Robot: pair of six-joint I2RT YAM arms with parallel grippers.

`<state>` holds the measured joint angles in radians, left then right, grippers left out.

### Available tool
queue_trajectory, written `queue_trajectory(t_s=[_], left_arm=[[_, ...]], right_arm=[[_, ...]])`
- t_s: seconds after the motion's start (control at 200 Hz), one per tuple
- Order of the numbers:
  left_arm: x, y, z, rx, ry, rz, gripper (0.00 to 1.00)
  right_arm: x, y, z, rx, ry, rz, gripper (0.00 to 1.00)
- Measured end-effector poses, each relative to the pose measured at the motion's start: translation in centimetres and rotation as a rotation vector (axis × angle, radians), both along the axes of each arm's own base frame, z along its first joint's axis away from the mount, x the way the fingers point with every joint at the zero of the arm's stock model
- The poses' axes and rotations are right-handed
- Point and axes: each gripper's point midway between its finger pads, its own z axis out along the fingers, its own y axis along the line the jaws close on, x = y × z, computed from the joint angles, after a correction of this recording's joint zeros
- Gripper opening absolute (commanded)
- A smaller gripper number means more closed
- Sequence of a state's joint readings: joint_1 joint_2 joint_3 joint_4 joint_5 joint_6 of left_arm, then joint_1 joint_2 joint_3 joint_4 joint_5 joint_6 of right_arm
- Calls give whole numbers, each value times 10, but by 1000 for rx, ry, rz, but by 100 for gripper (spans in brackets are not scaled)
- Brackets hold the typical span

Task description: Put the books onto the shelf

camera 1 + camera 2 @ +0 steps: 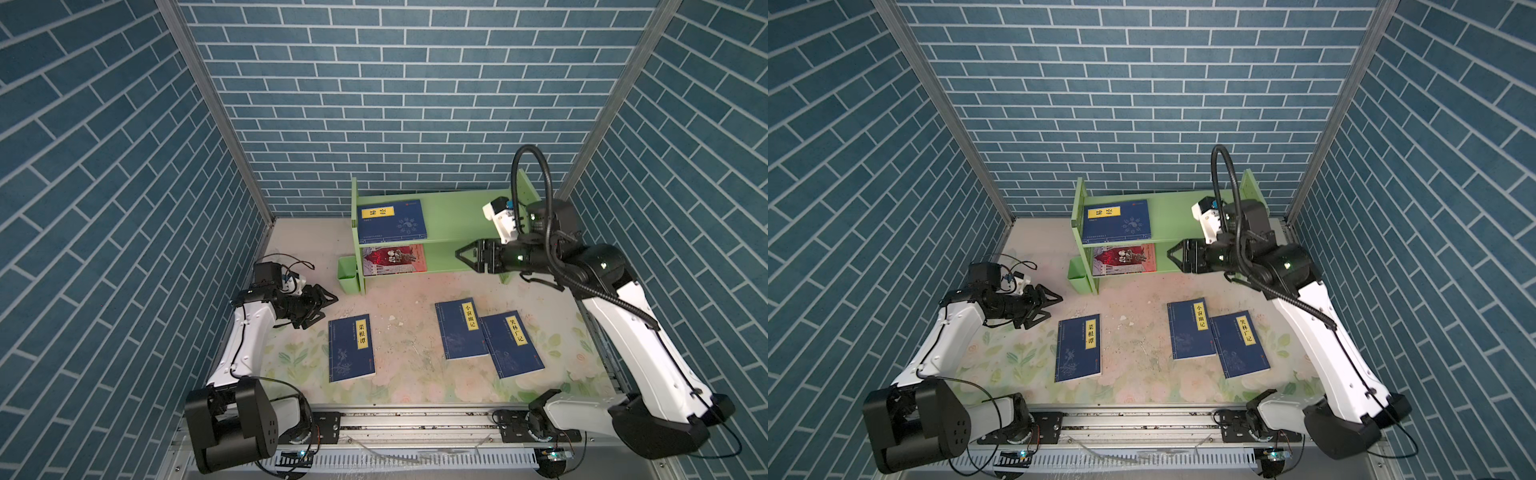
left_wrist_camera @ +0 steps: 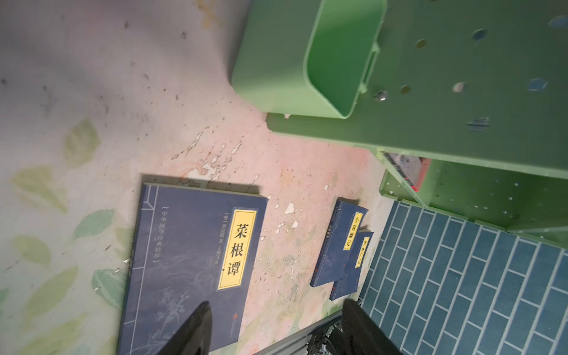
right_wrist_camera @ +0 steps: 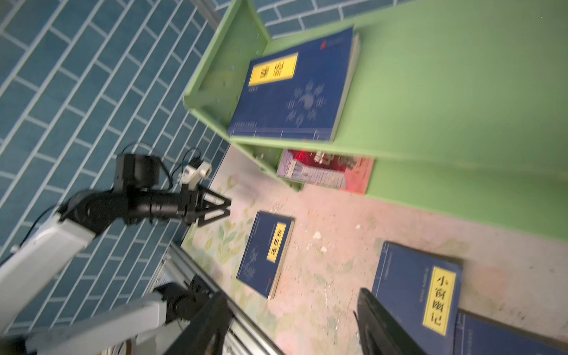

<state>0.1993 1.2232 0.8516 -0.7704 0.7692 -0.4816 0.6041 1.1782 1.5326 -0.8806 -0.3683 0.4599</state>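
Observation:
The light green shelf (image 1: 457, 216) stands at the back of the table. One dark blue book (image 1: 390, 220) lies on its top tier and a red-and-grey book (image 1: 392, 258) on the lower tier. Three blue books lie flat on the mat: one at the left (image 1: 351, 347) and two overlapping at the right (image 1: 459, 330) (image 1: 511, 345). My left gripper (image 1: 326, 307) hovers open beyond the left book's far corner, with nothing between its fingers (image 2: 201, 319). My right gripper (image 1: 465, 261) is open and empty in front of the shelf's lower tier, above the table.
A small green cup (image 1: 347, 274) hangs on the shelf's left side, close to my left gripper. Blue brick-pattern walls (image 1: 124, 208) enclose the table on three sides. A metal rail (image 1: 415, 419) runs along the front edge between the arm bases.

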Motion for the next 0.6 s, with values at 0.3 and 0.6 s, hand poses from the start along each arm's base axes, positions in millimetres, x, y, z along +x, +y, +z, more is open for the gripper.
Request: queue_trajectory(t_s=[0.3, 0.6], left_arm=[[-2, -2, -36, -5, 22, -24, 69], [-10, 14, -39, 157, -42, -41, 70]], right_arm=[[-67, 28, -153, -28, 258, 93, 67], [-65, 70, -202, 36, 288, 83, 66]])
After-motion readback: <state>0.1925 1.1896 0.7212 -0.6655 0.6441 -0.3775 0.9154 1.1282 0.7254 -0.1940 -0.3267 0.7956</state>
